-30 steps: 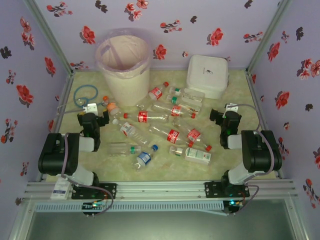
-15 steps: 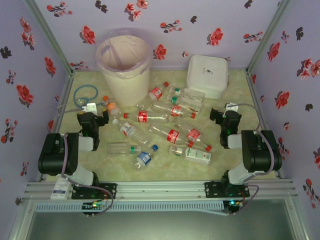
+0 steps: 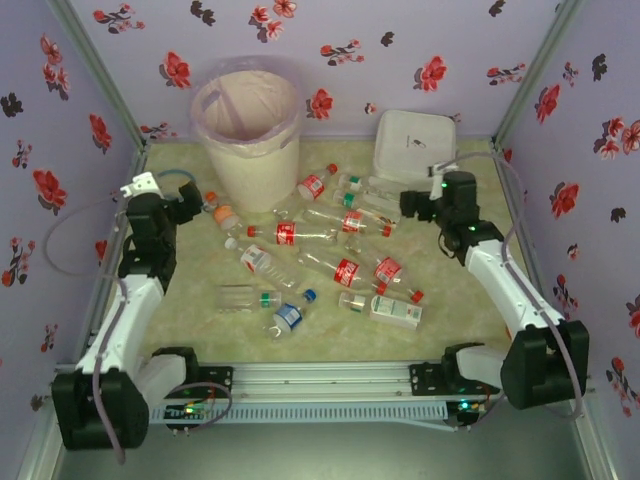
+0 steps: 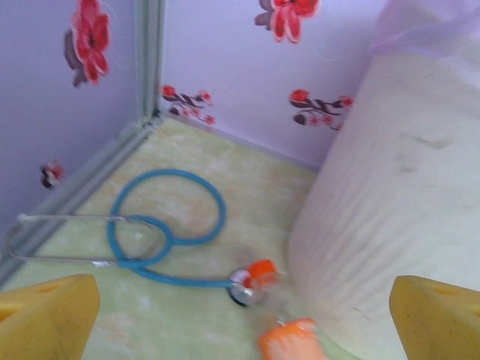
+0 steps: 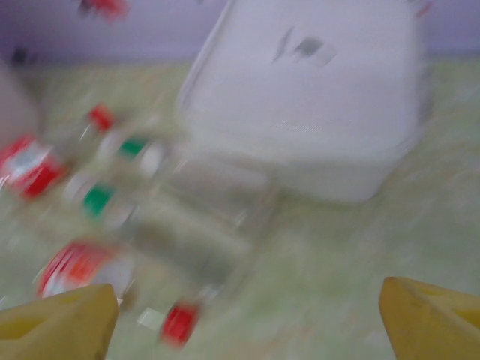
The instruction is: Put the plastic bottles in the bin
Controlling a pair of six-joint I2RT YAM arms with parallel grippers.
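Several clear plastic bottles [image 3: 330, 245] with red, green and blue labels lie scattered across the middle of the table. The bin [image 3: 247, 125], whitish with a pink liner, stands at the back left. My left gripper [image 3: 190, 204] is open just left of the bin. In its wrist view an orange-capped bottle [image 4: 289, 341] lies low between the yellow fingertips [image 4: 45, 315], against the bin wall [image 4: 390, 202]. My right gripper [image 3: 412, 205] is open beside the bottles near the white box. Its blurred wrist view shows bottles with green labels [image 5: 97, 199] and a red cap [image 5: 178, 322] ahead of the gripper [image 5: 244, 330].
A white square lidded box [image 3: 415, 150] sits at the back right, also ahead of the right gripper as the white box [image 5: 315, 90]. A blue stethoscope [image 4: 165, 232] lies in the back left corner by the wall. Flowered walls close in three sides.
Both arms have unfolded from their tucked pose and risen: the left almost straight up, the right also towards the bottles by the white box.
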